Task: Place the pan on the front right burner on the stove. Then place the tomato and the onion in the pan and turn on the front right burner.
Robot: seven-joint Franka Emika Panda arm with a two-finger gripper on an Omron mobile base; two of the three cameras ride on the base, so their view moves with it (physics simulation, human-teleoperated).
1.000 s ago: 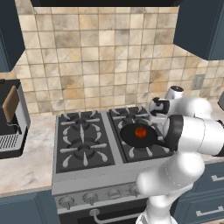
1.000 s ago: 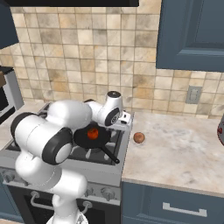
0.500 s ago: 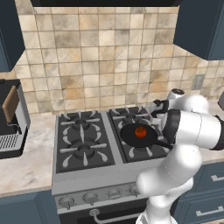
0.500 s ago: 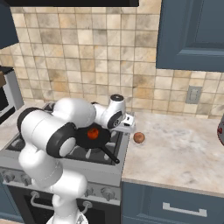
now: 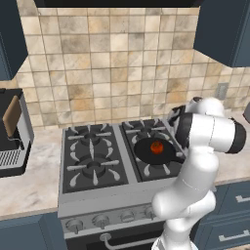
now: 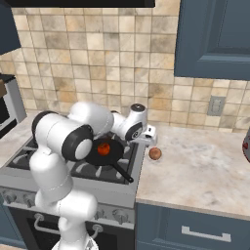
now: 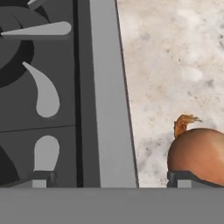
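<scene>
The black pan [image 6: 113,154] sits on the front right burner [image 6: 100,169] of the stove [image 6: 63,188], its long handle pointing toward the front right corner. The glossy red tomato [image 6: 103,149] lies inside the pan [image 5: 146,152], also seen as the tomato [image 5: 157,146]. The brown onion [image 6: 155,154] rests on the counter just right of the stove. My gripper [image 6: 148,140] hovers above the stove's right edge, just left of the onion. In the hand view my gripper [image 7: 111,179] is open and holds nothing, and the onion [image 7: 199,153] sits by one finger tip.
Pale stone counter [image 6: 205,166] stretches right of the stove, with a dark object [image 6: 246,146] at its far right edge. A coffee machine [image 5: 12,132] stands on the left counter. Silver knobs [image 5: 100,219] line the stove front. A tiled wall is behind.
The hand has swung right, from above the pan to the stove's right edge near the onion. Pan, tomato and onion have not moved. The jaws stayed open.
</scene>
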